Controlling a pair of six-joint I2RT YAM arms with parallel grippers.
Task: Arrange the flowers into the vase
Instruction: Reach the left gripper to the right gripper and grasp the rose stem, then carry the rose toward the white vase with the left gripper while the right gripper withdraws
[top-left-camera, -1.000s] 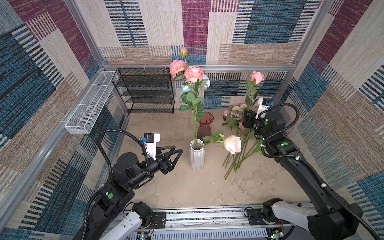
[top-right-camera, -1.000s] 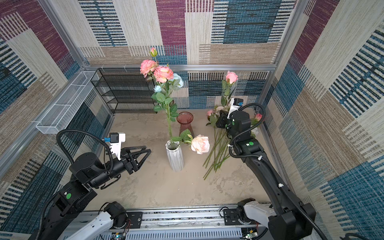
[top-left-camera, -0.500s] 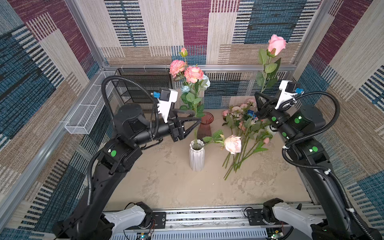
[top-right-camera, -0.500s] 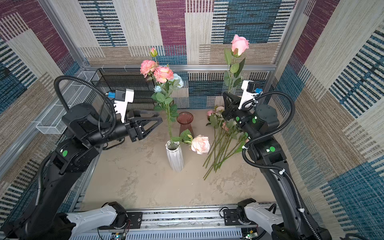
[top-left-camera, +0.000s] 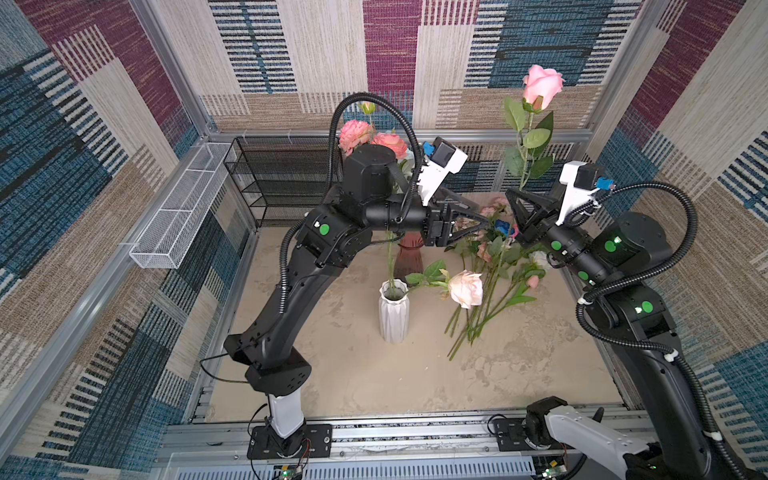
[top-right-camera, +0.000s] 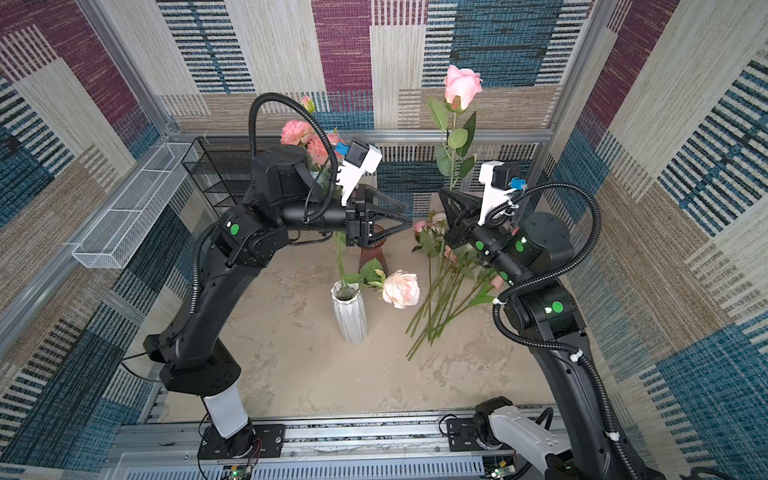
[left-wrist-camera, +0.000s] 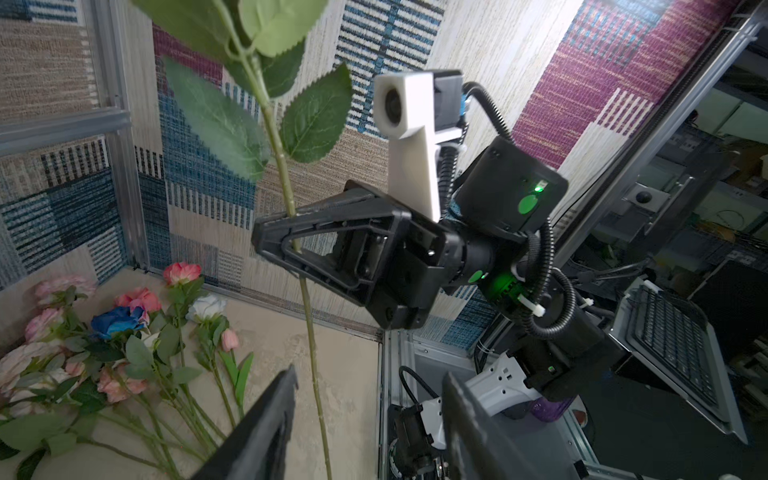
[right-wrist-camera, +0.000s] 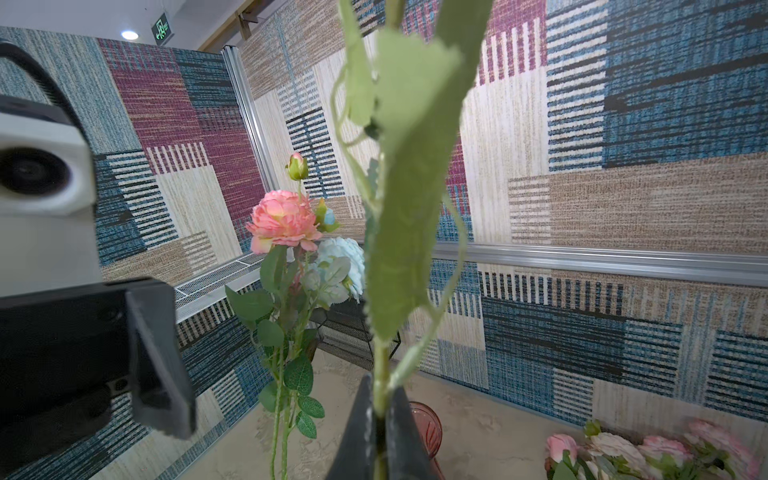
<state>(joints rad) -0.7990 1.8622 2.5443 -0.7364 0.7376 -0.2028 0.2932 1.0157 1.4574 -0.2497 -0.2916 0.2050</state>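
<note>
The right gripper (top-left-camera: 512, 193) has its jaws shut tight on the green stem of a pink rose (top-left-camera: 540, 85), pinching it below the leaves. The flower stands upright, high above the white vase (top-left-camera: 393, 316) and off to the right arm's side of it. The left gripper (top-right-camera: 409, 216) hangs above and behind the vase, pointing at the right one and near it. Its jaws stand partly apart and grip nothing. From the left wrist camera the rose's lower stem shows between those jaws, touching neither side as far as I can see.

The vase stands on the worktop (top-left-camera: 374, 382) with a few tall pink blooms (top-left-camera: 355, 135) in it and a cream rose (top-left-camera: 466, 289) drooping over its rim. The other flowers (top-left-camera: 490, 266) lie in a loose heap just beside the vase, on the right arm's side. A dark red glass vase (top-left-camera: 409, 259) stands just behind the white one.
</note>
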